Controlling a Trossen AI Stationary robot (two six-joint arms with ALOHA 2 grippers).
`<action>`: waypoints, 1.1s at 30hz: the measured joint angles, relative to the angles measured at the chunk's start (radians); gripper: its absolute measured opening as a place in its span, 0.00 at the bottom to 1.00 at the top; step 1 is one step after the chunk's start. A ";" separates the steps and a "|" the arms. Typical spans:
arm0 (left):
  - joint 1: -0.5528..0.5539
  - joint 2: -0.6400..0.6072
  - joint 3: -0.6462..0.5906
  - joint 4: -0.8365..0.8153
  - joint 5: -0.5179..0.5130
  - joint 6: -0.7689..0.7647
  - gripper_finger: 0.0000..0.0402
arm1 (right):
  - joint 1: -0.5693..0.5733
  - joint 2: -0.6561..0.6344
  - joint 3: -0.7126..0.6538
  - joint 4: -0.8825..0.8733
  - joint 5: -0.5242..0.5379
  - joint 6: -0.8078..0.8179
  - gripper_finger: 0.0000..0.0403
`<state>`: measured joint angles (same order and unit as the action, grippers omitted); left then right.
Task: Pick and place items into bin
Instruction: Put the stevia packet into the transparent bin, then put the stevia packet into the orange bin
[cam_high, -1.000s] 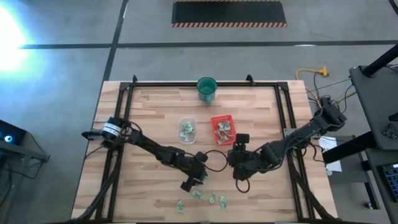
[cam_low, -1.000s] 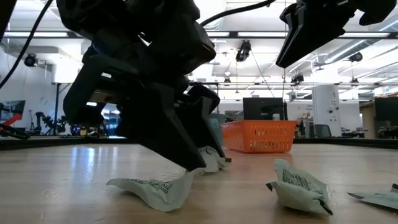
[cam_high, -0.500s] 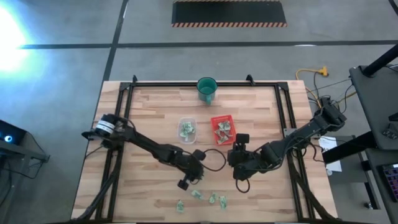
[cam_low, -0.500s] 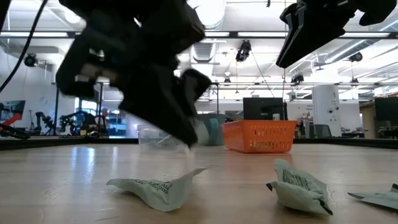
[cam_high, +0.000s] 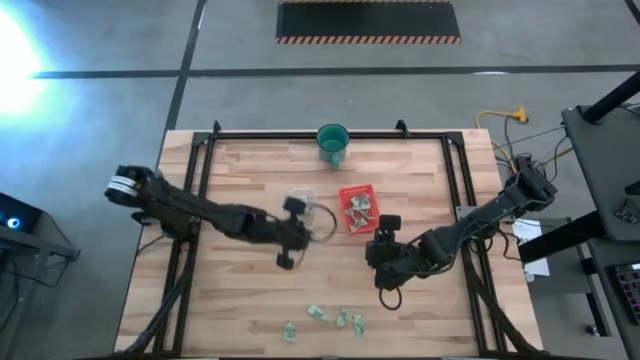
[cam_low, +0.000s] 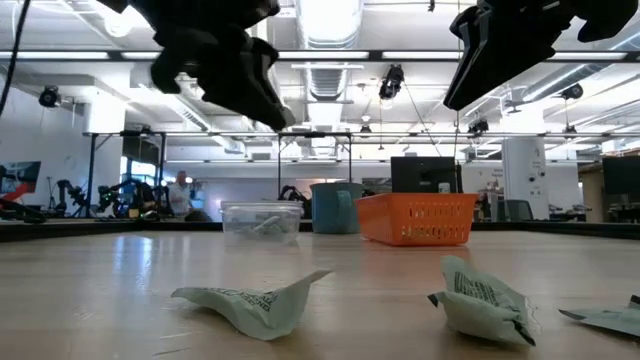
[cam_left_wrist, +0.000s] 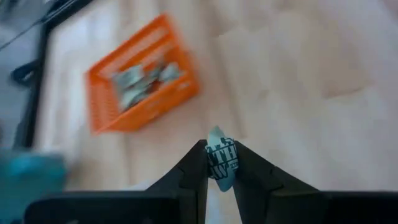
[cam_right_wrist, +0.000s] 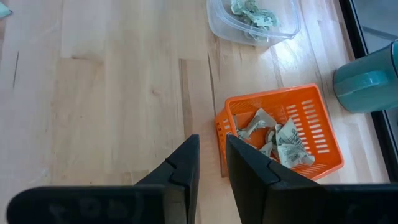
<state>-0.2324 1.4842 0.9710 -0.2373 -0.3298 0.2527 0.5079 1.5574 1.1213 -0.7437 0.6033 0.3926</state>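
Left fingers (cam_left_wrist: 219, 163) pinch one item (cam_left_wrist: 221, 163), a pale green-and-white packet with dark print I can't read. In the high view the left gripper (cam_high: 291, 232) hangs above mid-worktop, just beside the clear tub (cam_high: 305, 210).

Right fingers (cam_right_wrist: 210, 163) stand a narrow gap apart, nothing between them. Right gripper (cam_high: 384, 262) sits right of centre, near the orange tray (cam_high: 357, 208).

Counts:
- items loose on the worktop (cam_high: 240, 170) near the front edge: four in the high view (cam_high: 317, 313) (cam_high: 342, 320) (cam_high: 358, 322) (cam_high: 289, 330)
- low view shows two of them close up (cam_low: 250, 300) (cam_low: 485, 300), a third cut off at the frame edge
- more items in the tray (cam_right_wrist: 273, 140), count unclear; a few in the tub (cam_right_wrist: 252, 12)
- one tray, one tub, one teal cup (cam_high: 333, 143) at the back edge

Worktop is pale wood planks on a black frame, grey floor around it with a hazard-striped mat (cam_high: 368, 22). Low view looks into a big lab: ceiling lights, monitors, one person (cam_low: 180, 190) far back.
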 joint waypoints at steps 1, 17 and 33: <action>0.023 -0.021 -0.014 -0.001 -0.002 0.000 0.11 | 0.000 0.000 0.000 0.001 0.000 0.000 0.17; 0.310 -0.058 -0.185 0.141 0.015 0.030 0.17 | 0.000 0.000 -0.005 0.002 0.001 -0.003 0.17; 0.313 -0.063 -0.173 0.156 0.123 -0.009 0.35 | 0.000 0.000 -0.019 0.054 -0.001 0.004 0.17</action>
<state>0.0802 1.4213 0.7983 -0.0810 -0.2068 0.2437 0.5079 1.5574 1.1021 -0.6899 0.6026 0.3971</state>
